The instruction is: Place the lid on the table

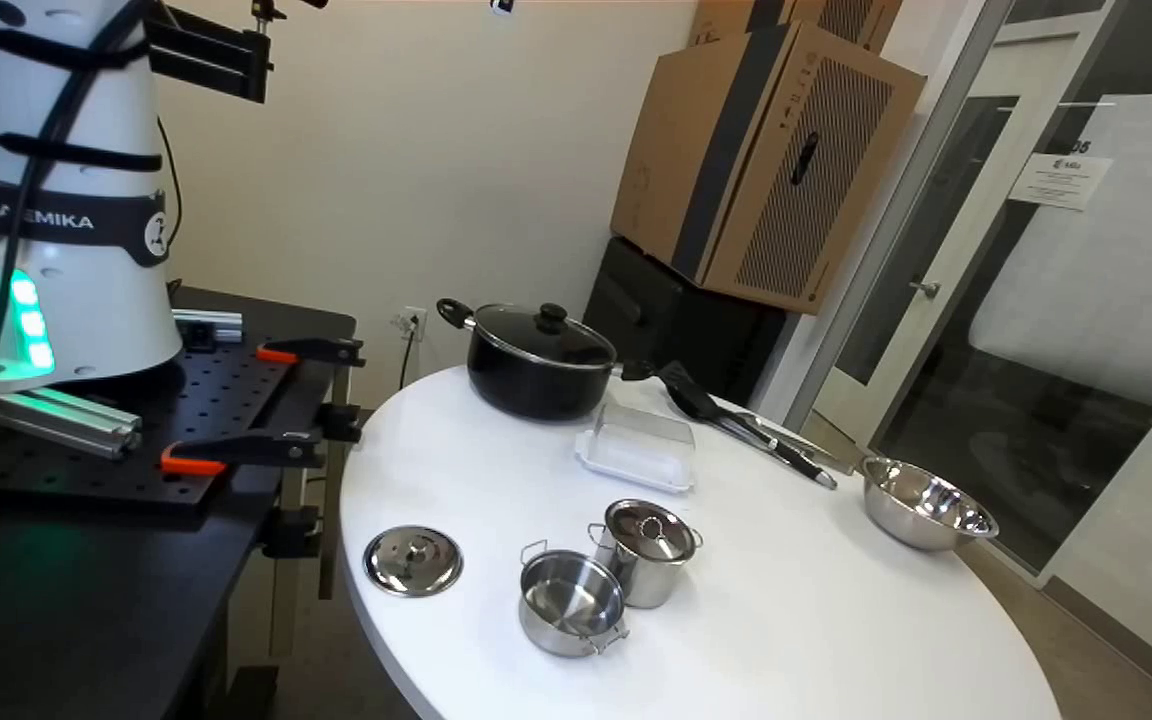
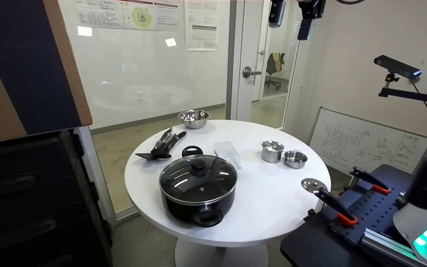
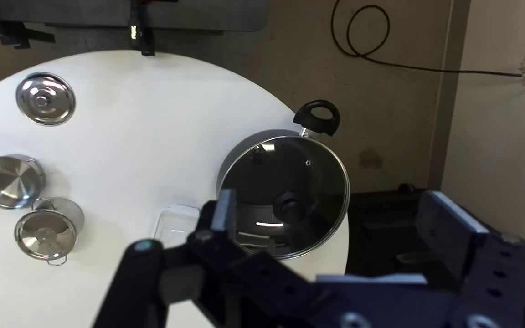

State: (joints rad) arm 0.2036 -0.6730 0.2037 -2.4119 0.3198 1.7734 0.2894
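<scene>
My tool (image 2: pixel 290 26) is released: fingers (image 3: pixel 447 237) wide apart, well above the level of the white desk (image 2: pixel 272 200). Glass lid (image 2: pixel 198 180) sits on the black pot (image 1: pixel 536 388), knob up; pot stands on the desk, near the edge. My wrist view catches part of the lid in the gap between my fingers. Also on the desk: small silver disc (image 3: pixel 46 99) near the edge by the black bench (image 1: pixel 66 580), shallow steel pot (image 1: pixel 561 640) just beside a covered steel pot (image 1: pixel 641 580), clear plastic box (image 1: pixel 641 452) near the black pot, utensils (image 2: pixel 160 149) and a steel bowl (image 2: pixel 195 124) near the edge away from the bench.
</scene>
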